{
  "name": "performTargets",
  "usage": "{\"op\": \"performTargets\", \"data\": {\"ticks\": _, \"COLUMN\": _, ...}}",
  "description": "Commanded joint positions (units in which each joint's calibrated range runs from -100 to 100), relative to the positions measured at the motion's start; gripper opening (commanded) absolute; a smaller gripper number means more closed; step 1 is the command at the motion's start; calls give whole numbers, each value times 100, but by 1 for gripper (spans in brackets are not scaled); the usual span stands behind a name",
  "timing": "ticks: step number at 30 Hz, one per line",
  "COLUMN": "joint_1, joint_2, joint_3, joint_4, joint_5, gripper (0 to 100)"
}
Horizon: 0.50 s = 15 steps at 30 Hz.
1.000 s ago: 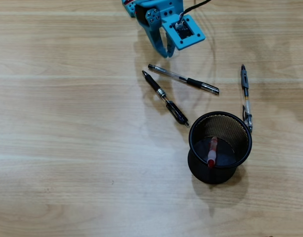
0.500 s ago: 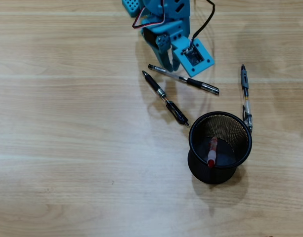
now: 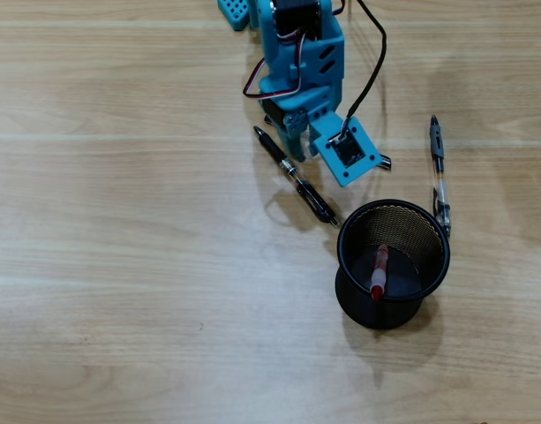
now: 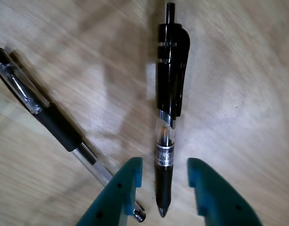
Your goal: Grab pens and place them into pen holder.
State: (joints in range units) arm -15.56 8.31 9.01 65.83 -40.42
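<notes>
Beside the pen holder [image 3: 393, 263], up and to its left in the overhead view, the blue gripper [image 3: 296, 152] hangs over two black pens. One of them, the retractable black pen [image 3: 296, 177], runs diagonally toward the holder's rim. The capped black pen [image 3: 383, 162] is almost wholly hidden under the arm; only one end shows, just above the holder. A grey-blue pen [image 3: 439, 172] lies to the holder's upper right, its lower end at the rim. The red pen [image 3: 378, 271] already stands inside the holder. From this view the jaws cannot be judged.

Wrist view: the gripper [image 4: 164, 186] is spread, and nothing is held. Its two fingertips [image 4: 130, 181] straddle the grip end of the retractable black pen [image 4: 169, 113], whose writing tip lies between them. The capped black pen [image 4: 54, 123] crosses at lower left, its tip just beside the left finger.

Judged from this, the step in hand is the pick of the retractable pen. It would go best by descending squarely, keeping the left finger clear of the capped pen's tip, and closing across the rubber grip, not the bare point.

Only the overhead view shows the holder and the remaining pens; only the wrist view shows the jaw gap and the alignment.
</notes>
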Motion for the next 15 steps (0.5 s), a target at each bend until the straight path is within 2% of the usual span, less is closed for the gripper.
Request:
{"op": "performTargets", "data": {"ticks": 1, "joint_1": 126, "joint_2": 80, "joint_3": -275, "joint_4": -10, "joint_5": 5, "gripper": 16}}
{"op": "performTargets", "data": {"ticks": 15, "joint_1": 217, "joint_2": 794, "joint_3": -563, "joint_4": 51, "joint_5": -5, "gripper": 16}}
